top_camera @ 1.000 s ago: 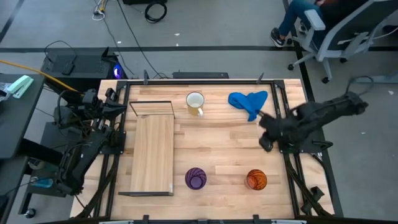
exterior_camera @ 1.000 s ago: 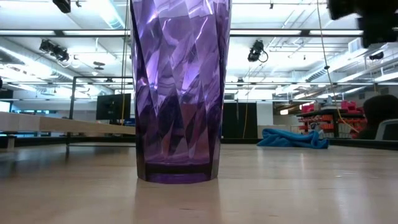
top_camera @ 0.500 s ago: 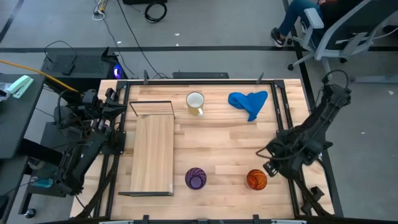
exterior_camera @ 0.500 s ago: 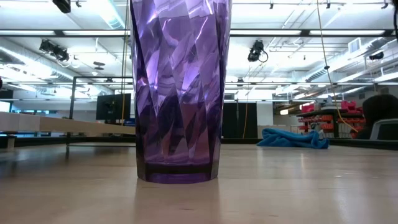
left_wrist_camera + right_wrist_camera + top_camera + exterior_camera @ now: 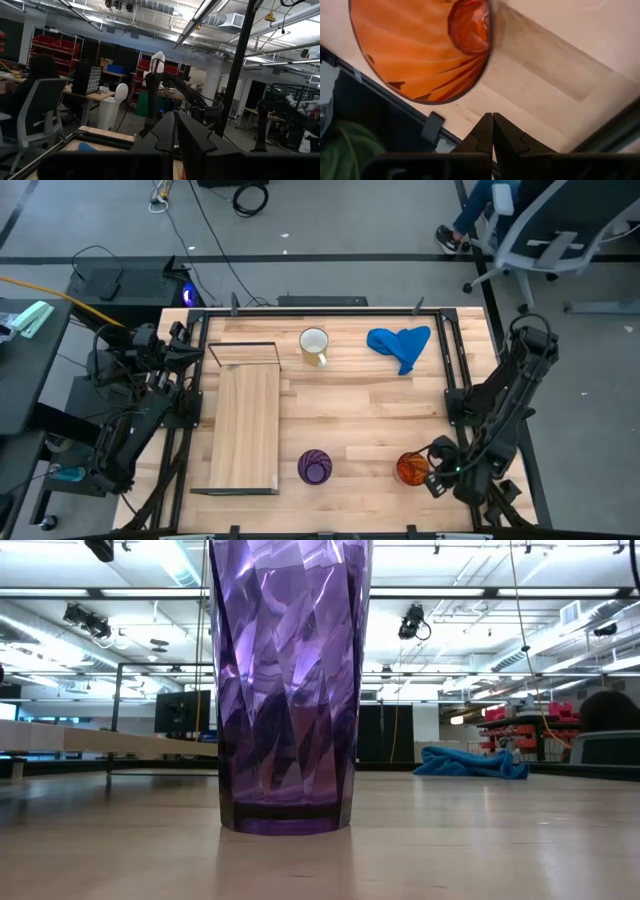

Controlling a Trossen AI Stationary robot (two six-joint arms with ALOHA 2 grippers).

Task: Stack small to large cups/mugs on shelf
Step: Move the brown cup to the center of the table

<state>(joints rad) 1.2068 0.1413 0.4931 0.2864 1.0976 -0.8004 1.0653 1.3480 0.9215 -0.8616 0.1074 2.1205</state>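
Right gripper [image 5: 437, 476] hung just beside the orange cup [image 5: 411, 469] at 5 o'clock — fingers [image 5: 485, 131] pressed closed on nothing, purple cup [image 5: 315, 467] at 6, white mug [image 5: 314, 345] at 12, shelf [image 5: 243, 429] at 9, left gripper [image 5: 175, 131] parked off-table — fingers closed.

Closed right gripper [image 5: 492, 116] beside orange cup [image 5: 422, 47]

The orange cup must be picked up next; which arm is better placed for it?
The right. Its gripper hovers just beside the orange cup, fingers shut. The left gripper is parked off the table's left edge, beyond the shelf.
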